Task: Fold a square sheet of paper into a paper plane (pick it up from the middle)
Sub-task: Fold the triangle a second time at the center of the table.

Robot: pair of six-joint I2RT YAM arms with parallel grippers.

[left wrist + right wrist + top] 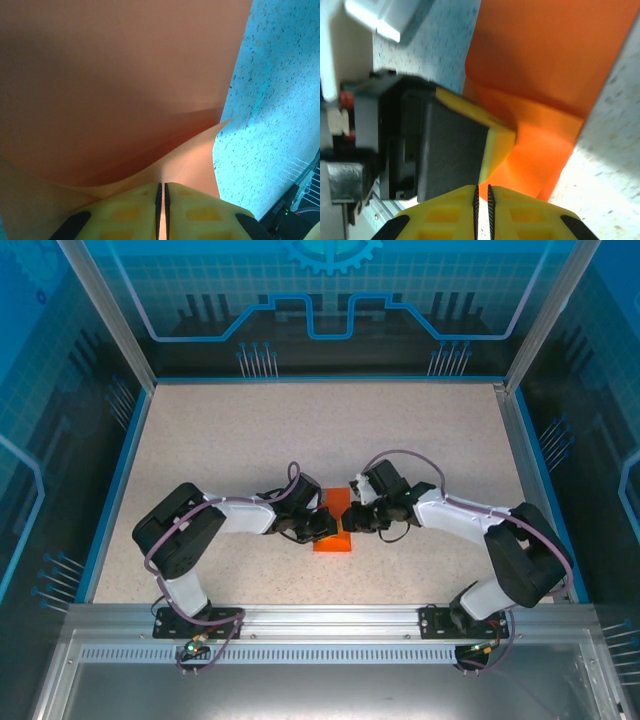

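The square sheet of paper (333, 543) is bright orange and lies folded on the table's near middle, between the two grippers. My left gripper (322, 525) comes in from the left. In the left wrist view the left gripper (162, 184) is shut on a raised fold of the paper (115, 85), which curves up and over in front of it. My right gripper (352, 520) meets it from the right. In the right wrist view the right gripper (482, 186) has its jaws nearly together at the paper's (545, 55) lower edge, with table showing through the slit. The left gripper's yellow finger (497, 145) rests on the paper just ahead.
The speckled table (300, 430) is bounded by blue-edged clear walls on three sides. An aluminium rail (320, 615) with both arm bases runs along the near edge. Bare table (270, 125) lies to the paper's right in the left wrist view.
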